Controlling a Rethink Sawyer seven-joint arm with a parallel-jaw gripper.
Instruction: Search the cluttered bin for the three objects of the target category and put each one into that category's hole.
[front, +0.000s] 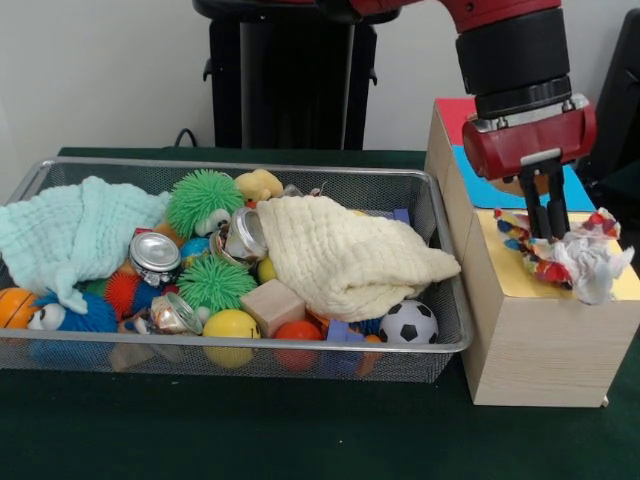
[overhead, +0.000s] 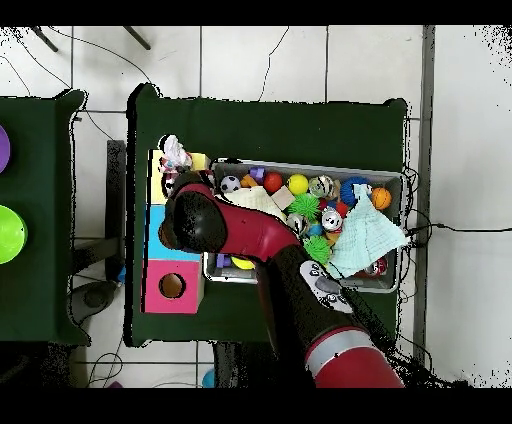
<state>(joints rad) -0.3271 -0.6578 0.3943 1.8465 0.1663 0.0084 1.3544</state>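
Note:
The wire mesh bin stands on the green table, full of toys; it also shows in the overhead view. One knotted cloth piece, white with red, yellow and blue patches, lies on the yellow top of the wooden box to the right of the bin. My gripper points down at a slant with its fingers close together on that piece. In the overhead view the piece shows at the box's far end and my arm hides the gripper. No other knotted piece shows in the bin.
A large cream cloth and a mint cloth cover parts of the bin. Green spiky balls, cans, a soccer ball and a wooden block lie around them. The box's pink section has a round hole.

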